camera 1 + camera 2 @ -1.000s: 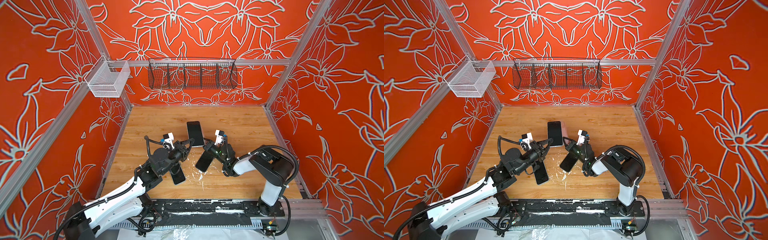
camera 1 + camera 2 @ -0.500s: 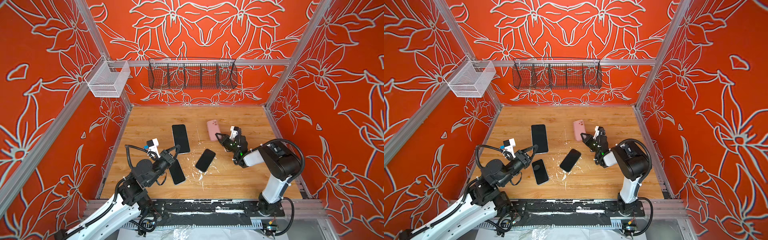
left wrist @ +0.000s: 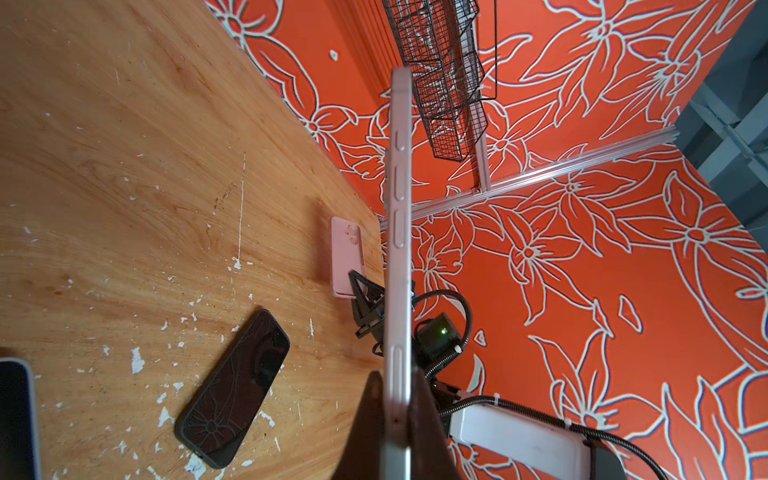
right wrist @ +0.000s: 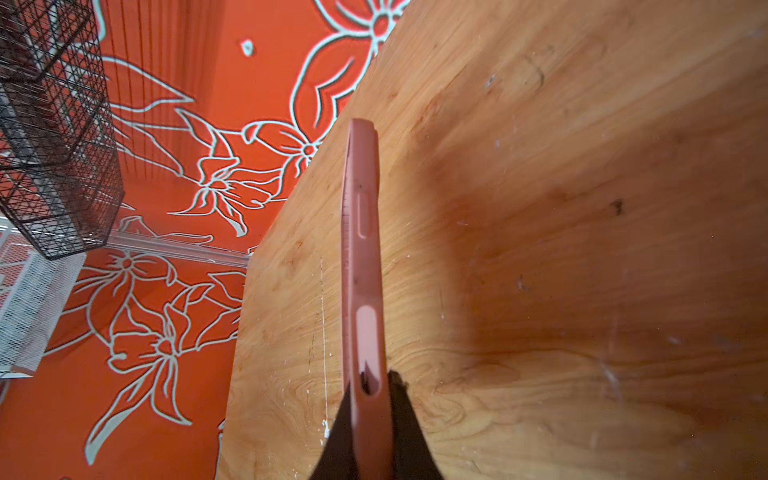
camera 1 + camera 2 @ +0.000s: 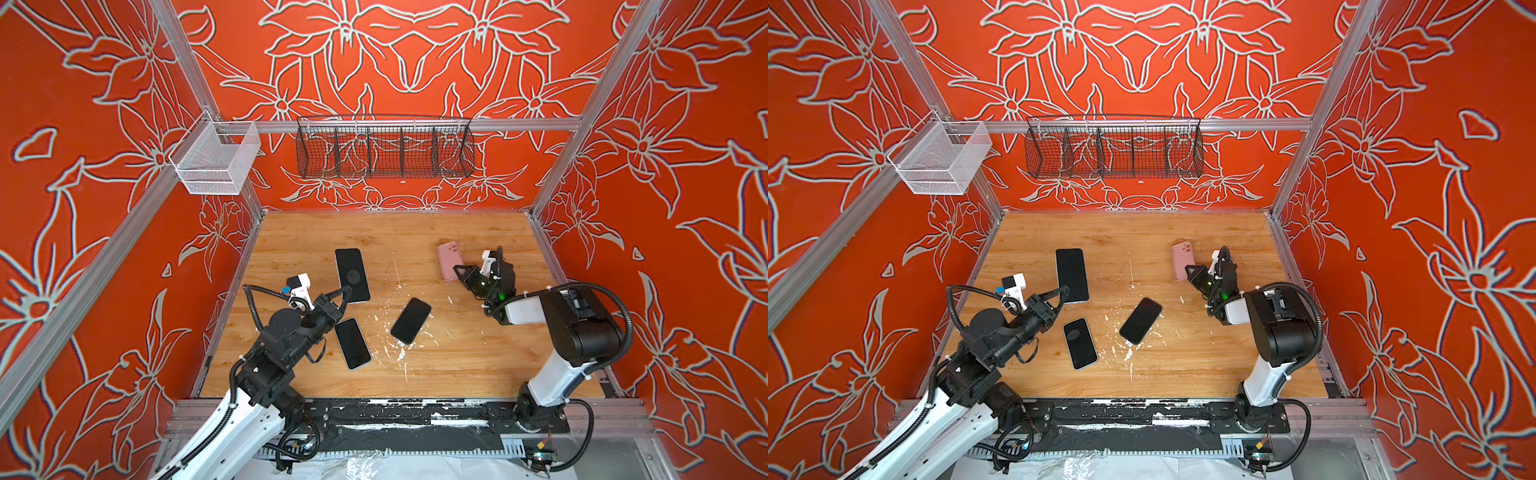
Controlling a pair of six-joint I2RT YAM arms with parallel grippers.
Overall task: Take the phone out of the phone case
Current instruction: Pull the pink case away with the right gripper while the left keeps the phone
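Top views both look down on the wooden table (image 5: 457,365) (image 5: 1183,374); take its near edge as 6 o'clock and the back wall as 12. Nearest, at 7 o'clock, a white-rimmed phone (image 5: 352,343) (image 5: 1080,343) lies flat, screen up. Just off the middle, toward 5 o'clock, a dark phone (image 5: 410,320) (image 5: 1140,320) lies flat at a slant among white flecks.

Farther back, at 10 o'clock, the left gripper (image 5: 345,294) (image 5: 1063,290) is clamped on the near end of the phone (image 5: 352,272) (image 5: 1072,272), whose black screen faces up. In the left wrist view its fingers (image 3: 365,432) pinch the phone (image 3: 398,208) front and back, and the pale edge with its side buttons runs away from the camera.

At 1 o'clock the right gripper (image 5: 458,270) (image 5: 1191,271) grips the near end of the pink phone case (image 5: 449,259) (image 5: 1182,259), camera cutout up. In the right wrist view its fingers (image 4: 403,428) squeeze the phone case (image 4: 362,249), seen edge-on. The phone and the phone case are well apart. Whether either touches the wood I cannot tell.

Farthest, a black wire basket (image 5: 384,147) (image 5: 1115,147) hangs on the back wall at 12 o'clock, and a white mesh basket (image 5: 216,160) (image 5: 940,160) hangs on the side rail toward 10 o'clock.
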